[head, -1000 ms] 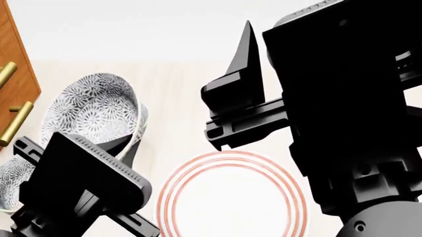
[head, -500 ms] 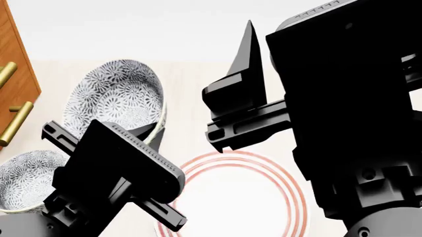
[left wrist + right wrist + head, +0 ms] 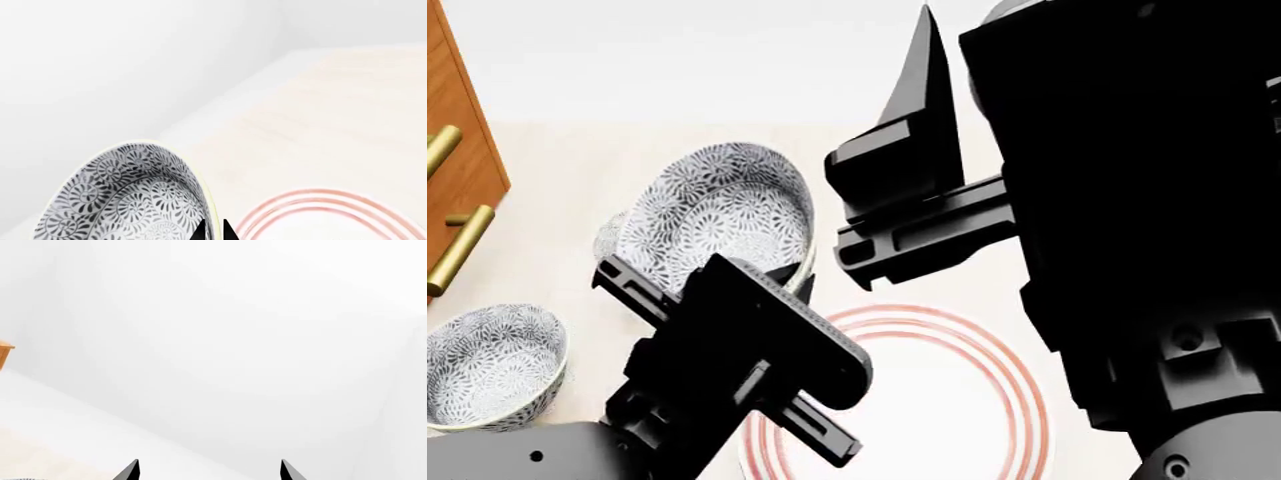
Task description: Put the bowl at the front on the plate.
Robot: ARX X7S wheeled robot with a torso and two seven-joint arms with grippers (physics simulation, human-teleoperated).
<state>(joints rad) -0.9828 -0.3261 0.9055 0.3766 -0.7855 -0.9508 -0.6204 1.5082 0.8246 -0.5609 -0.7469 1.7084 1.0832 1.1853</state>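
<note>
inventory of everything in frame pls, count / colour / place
bowl: 1, grey-and-white floral, tilted in the left gripper, beside the plate's far-left rim
second bowl: 1, same pattern, on the table at head view's left
plate: 1, white with red rings, on the table at centre
cabinet: 1, wood with brass handles, far left
table: 1, pale wood
left gripper: black, shut on the bowl's rim
right gripper: black, open, raised, holding nothing

Plate (image 3: 961, 400) half behind left pincer (image 3: 777, 285)
</note>
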